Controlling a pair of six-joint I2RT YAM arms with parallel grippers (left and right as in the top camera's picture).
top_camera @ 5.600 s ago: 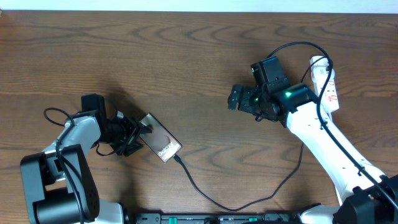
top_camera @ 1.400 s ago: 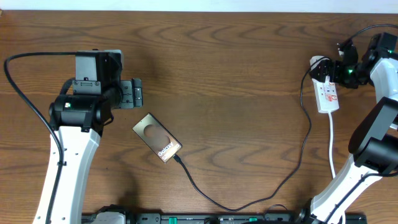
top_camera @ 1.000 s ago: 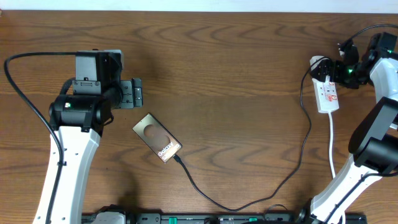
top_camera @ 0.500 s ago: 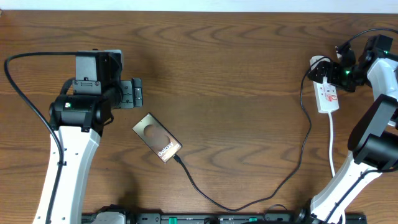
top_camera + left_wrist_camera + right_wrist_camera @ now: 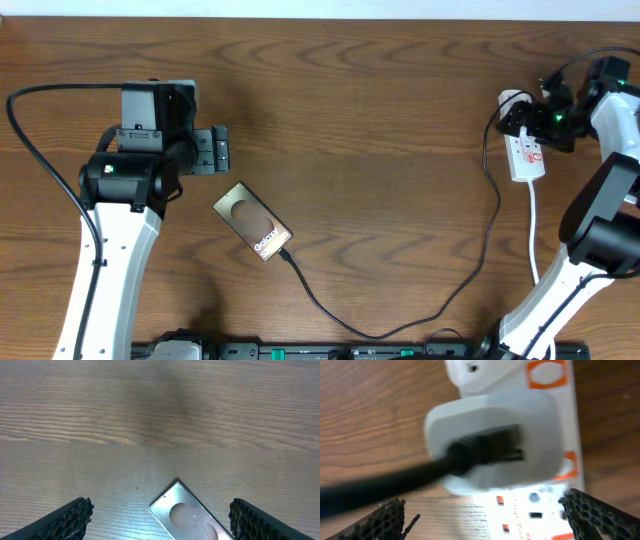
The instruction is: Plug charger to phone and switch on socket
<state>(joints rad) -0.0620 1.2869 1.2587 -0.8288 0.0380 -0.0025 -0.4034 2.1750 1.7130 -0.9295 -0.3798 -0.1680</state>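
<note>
Item 1, my left gripper: jaws spread wide and holding nothing, hanging over bare table just up and to the left of the phone.

Item 2, my right gripper: jaws at their widest and nothing clamped, poised over the plugged end of the socket. I cannot tell whether it touches.

Item 3, phone: lies flat and diagonal at left centre, bronze face up.

Item 4, charger: a black cable. One end meets the phone's lower short edge. It loops along the near table edge and climbs to a white adapter seated in the socket.

Item 5, socket: a white strip at far right, with a white cord trailing toward me.
</note>
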